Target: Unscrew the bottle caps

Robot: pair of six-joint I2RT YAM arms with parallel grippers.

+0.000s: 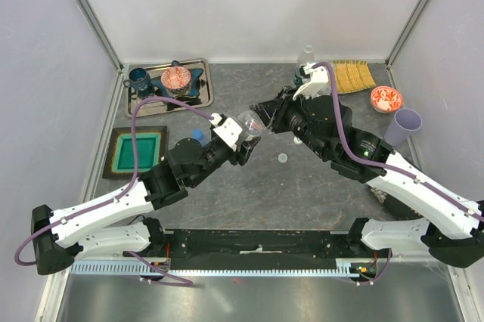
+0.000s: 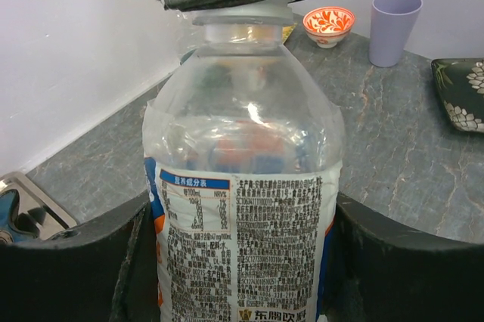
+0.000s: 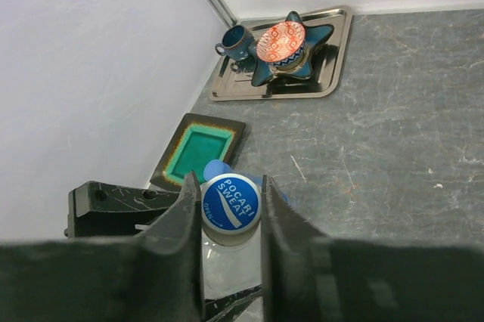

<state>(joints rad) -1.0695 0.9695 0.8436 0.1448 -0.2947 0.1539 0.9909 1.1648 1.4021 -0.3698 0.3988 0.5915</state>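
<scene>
L tool [image 2: 242, 261] squeezes the labelled bottle [image 2: 242, 148], up off the table, right of the green tray [image 1: 110, 153]. R tool [image 3: 231, 186] pinches its blue cap [image 3: 230, 202] tight. Step: cap gripped, ready to twist. Next: R turns cap, L keeps bottle steady.

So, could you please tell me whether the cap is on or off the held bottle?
On: the cap sits on the neck of the bottle, clamped by the right gripper.
</scene>
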